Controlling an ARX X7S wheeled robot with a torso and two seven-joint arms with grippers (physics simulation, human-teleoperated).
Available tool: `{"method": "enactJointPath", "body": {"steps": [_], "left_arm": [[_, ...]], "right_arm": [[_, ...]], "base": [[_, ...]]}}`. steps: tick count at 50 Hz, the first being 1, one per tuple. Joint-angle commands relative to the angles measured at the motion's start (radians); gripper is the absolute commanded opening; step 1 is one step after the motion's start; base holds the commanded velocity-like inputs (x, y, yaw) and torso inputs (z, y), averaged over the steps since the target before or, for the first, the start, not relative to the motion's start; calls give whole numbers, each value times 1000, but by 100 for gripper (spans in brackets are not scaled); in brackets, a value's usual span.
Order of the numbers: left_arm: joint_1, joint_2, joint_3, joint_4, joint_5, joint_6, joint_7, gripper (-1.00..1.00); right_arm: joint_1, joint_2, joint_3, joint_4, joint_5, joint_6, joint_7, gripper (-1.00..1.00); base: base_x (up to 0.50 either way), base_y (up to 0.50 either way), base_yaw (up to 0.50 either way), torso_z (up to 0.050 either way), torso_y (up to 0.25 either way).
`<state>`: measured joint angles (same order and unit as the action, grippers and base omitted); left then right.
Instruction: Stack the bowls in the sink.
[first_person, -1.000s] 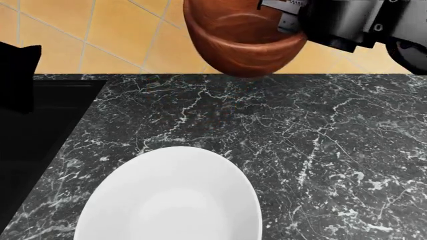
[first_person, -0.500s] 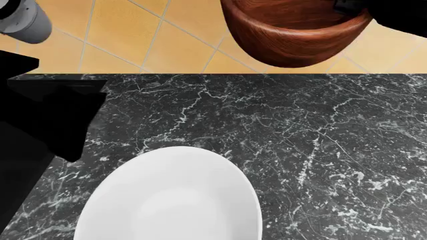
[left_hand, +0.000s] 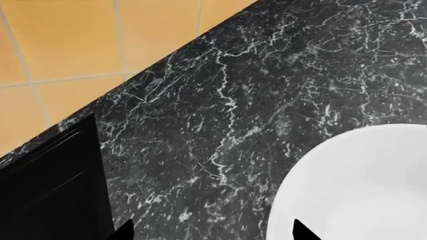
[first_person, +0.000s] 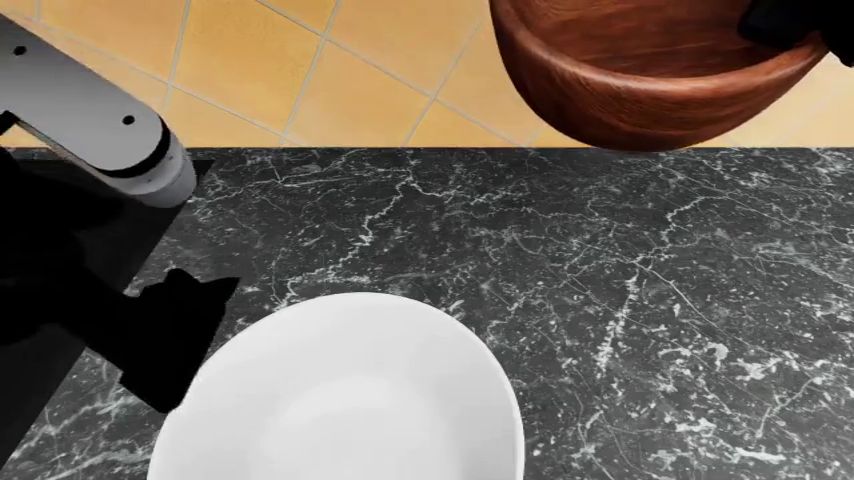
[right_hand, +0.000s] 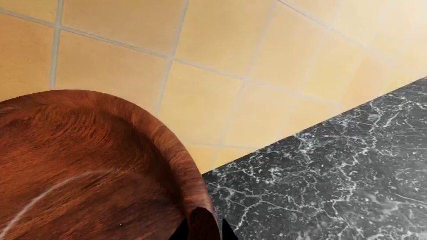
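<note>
The reddish-brown wooden bowl (first_person: 647, 75) hangs in the air above the counter's far part, in front of the tiled wall. My right gripper (right_hand: 202, 231) is shut on its rim, seen in the head view as a black shape (first_person: 790, 25) at the bowl's right side. The white bowl (first_person: 347, 400) sits on the marbled counter near the front. My left gripper (left_hand: 213, 234) is open just left of it, one fingertip (left_hand: 302, 232) over the white bowl's (left_hand: 360, 190) edge. The black sink (first_person: 27, 360) lies at the far left, mostly covered by my left arm.
Dark marbled countertop (first_person: 627, 290) stretches to the right of the white bowl. Orange wall tiles (first_person: 307, 70) show beyond its far edge. My left arm's grey link (first_person: 94, 110) crosses the upper left. A corner of the sink (left_hand: 47, 195) shows in the left wrist view.
The wooden bowl has moved right and slightly up in my right gripper. My left arm has come in from the left, bringing its gripper beside the white bowl.
</note>
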<state>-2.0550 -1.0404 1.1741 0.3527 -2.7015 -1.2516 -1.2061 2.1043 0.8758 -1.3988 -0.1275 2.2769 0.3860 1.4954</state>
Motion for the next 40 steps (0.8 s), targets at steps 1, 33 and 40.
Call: {"method": "enactJointPath", "body": {"steps": [1,33,40], "left_arm": [[71,-17,24,22,41,7,20,100],[262,-27,37,54,210,16,123,100],[301,-28,31,72,241,26,155,100]], "right_arm": [[3,25,0,-20,-11,6,0,-100],[-21,30,-13,-26,-24,-18,-36,-100],[-24,22,-17,-23,-27,-18,-37,-100]], "base": [[0,0,0,0,0],[0,0,0,0,0],[0,0,0,0,1]]}}
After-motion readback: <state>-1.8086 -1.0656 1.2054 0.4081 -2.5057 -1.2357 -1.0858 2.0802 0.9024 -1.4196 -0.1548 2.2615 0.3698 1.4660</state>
